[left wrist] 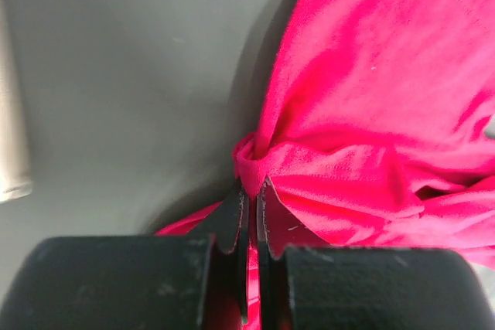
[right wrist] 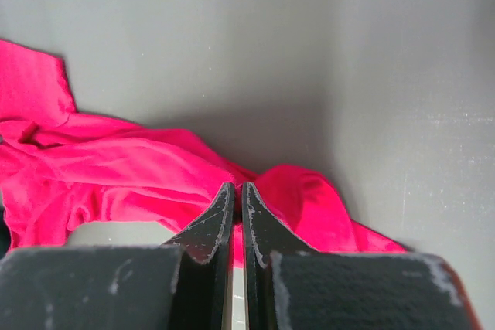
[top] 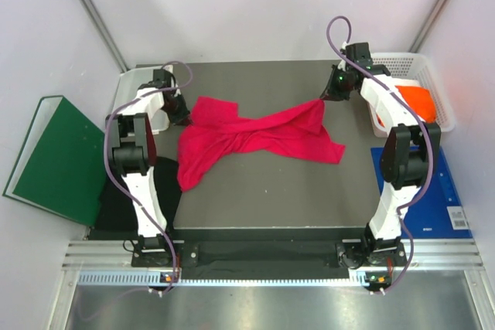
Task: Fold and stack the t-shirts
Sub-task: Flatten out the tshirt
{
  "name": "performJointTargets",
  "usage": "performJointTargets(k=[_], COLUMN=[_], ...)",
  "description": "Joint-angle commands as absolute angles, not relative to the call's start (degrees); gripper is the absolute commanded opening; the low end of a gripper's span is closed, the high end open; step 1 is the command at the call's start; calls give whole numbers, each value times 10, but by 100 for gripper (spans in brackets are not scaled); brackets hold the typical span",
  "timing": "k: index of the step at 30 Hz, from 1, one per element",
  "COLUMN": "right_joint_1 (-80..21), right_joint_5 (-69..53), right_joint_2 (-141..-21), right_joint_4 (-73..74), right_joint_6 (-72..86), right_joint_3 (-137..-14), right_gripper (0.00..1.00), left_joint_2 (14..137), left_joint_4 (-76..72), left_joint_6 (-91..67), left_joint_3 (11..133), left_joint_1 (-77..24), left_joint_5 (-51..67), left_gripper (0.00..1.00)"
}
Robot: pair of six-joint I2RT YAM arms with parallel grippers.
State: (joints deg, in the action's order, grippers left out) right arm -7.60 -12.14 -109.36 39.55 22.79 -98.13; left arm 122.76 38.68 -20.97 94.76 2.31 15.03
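The crimson-pink t-shirt (top: pixel 247 138) lies twisted and stretched across the back of the dark mat (top: pixel 255 199). My left gripper (top: pixel 182 113) is shut on its left end; the left wrist view shows cloth (left wrist: pixel 371 113) pinched between the fingertips (left wrist: pixel 249 191). My right gripper (top: pixel 325 96) is shut on its right end, and the right wrist view shows the cloth (right wrist: pixel 116 175) running from its tips (right wrist: pixel 238 189). The orange t-shirt (top: pixel 421 102) sits in the white basket (top: pixel 433 67) at the right. The black t-shirt (top: pixel 124 195) lies left of the mat.
A dark green binder (top: pixel 54 160) lies at the far left. A blue board (top: pixel 433 191) lies right of the mat under the right arm. A white bin (top: pixel 131 90) stands behind the left arm. Walls close in on both sides.
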Motion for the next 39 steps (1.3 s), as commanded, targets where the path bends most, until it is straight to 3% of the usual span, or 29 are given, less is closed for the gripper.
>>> performJointTargets(k=[1, 6, 10, 11, 13, 14, 16, 19, 21, 23, 31, 39], right_joint_1=[-73, -73, -73, -73, -73, -73, -73, -72, -73, -73, -73, -72], right_joint_5=[-127, -127, -128, -128, -129, -130, -132, -134, -135, -136, -138, -131], right_joint_2=[-1070, -1063, -1063, -1063, -1063, -1064, -1067, -1071, -1074, -1077, -1081, -1056], right_joint_4=[377, 373, 371, 371, 367, 367, 366, 365, 365, 366, 370, 380], right_joint_6=[236, 237, 238, 238, 238, 240, 240, 241, 240, 240, 237, 228], right_joint_3=[-967, -954, -949, -949, -948, -947, -948, -952, -955, -958, -965, -990], right_gripper=[0, 0, 0, 0, 0, 0, 0, 0, 0, 0, 0, 0], left_joint_2=[1172, 1172, 1172, 1170, 1165, 1162, 1158, 1156, 1156, 1158, 1128, 953], left_joint_4=[403, 405, 410, 409, 408, 410, 407, 405, 404, 404, 398, 284], left_joint_6=[-198, -202, -206, -206, -204, -203, -202, -203, -205, -206, -214, -261], left_joint_3=[985, 991, 987, 984, 979, 975, 970, 964, 961, 961, 966, 890], left_joint_1=[35, 36, 36, 36, 35, 35, 36, 35, 35, 36, 35, 35], left_joint_5=[120, 142, 151, 153, 154, 153, 154, 156, 157, 156, 138, 56], left_gripper=[5, 11, 2, 5, 21, 36, 39, 28, 9, 0, 0, 0])
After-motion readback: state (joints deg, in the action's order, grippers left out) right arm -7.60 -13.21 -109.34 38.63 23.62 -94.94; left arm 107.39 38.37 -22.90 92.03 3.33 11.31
